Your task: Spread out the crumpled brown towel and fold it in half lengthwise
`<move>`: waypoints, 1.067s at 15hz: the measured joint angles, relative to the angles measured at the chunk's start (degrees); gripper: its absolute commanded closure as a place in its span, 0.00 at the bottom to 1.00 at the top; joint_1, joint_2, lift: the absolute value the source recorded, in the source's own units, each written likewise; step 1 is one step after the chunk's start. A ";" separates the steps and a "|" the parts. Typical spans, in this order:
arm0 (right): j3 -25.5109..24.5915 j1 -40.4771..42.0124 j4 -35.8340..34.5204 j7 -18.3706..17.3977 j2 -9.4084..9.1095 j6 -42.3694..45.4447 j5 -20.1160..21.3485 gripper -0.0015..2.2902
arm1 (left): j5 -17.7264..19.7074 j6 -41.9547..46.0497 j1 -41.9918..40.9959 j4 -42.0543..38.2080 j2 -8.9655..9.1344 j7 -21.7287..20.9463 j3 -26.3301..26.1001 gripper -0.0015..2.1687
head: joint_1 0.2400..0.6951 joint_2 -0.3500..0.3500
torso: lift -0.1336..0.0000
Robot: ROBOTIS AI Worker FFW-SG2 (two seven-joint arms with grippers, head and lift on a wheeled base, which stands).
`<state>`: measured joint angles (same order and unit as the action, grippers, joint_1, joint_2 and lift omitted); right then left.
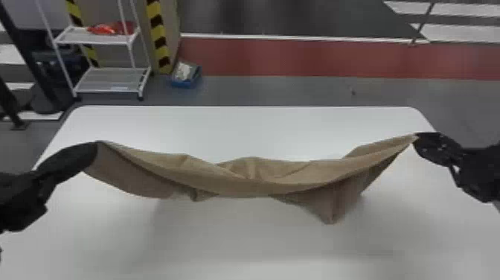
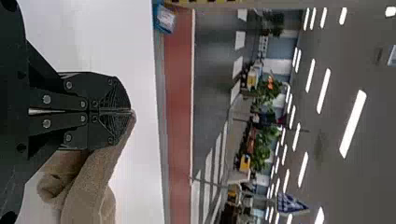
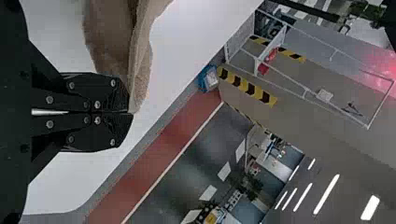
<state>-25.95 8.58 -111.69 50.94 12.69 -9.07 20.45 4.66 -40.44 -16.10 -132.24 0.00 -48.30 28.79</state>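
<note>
While the towel [image 1: 253,188] is held up by two of its parts, it is stretched between the grippers in a long, sagging band above the table [image 1: 260,242]. One end is clenched between the closed jaws of the left gripper [image 1: 93,149], the cloth being pinched at the very tips, as is seen in the left wrist view. The other end is gripped likewise by the right gripper [image 1: 417,138], and its edge is caught at the tips in the right wrist view. The band is creased along its middle, and a pointed flap is let down on the near side, closer to the right gripper than to the left. Whether the table is touched by the flap cannot be told. Beyond the table, red items [image 1: 111,28] are held on a white rack [image 1: 111,80], and a blue box [image 1: 186,80] is set on the floor near a striped pillar [image 1: 158,33].
</note>
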 measured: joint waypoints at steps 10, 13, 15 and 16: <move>10.27 -25.81 11.91 -2.99 4.50 -24.80 5.02 0.98 | -16.67 5.10 28.52 21.68 -7.83 1.98 -15.00 0.63 | 0.65 0.34 | 0.07; 11.62 -35.48 19.94 -4.54 4.62 -24.97 6.44 0.98 | -18.81 10.52 38.12 33.51 -5.36 9.14 -19.83 0.63 | 0.46 0.30 | 0.07; 11.65 -39.46 22.54 -5.23 5.40 -24.95 6.53 0.98 | -19.72 12.75 43.72 38.38 -3.51 10.74 -20.79 0.63 | 0.37 0.28 | 0.07; 11.37 -41.13 23.55 -5.33 6.30 -24.92 6.21 0.98 | -20.20 13.09 46.26 39.72 -2.84 11.08 -20.80 0.63 | 0.31 0.27 | 0.07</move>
<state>-14.58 -32.56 -88.15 45.61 19.00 -34.00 26.66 -15.54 -27.35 30.16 -92.52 -2.84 -37.22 7.99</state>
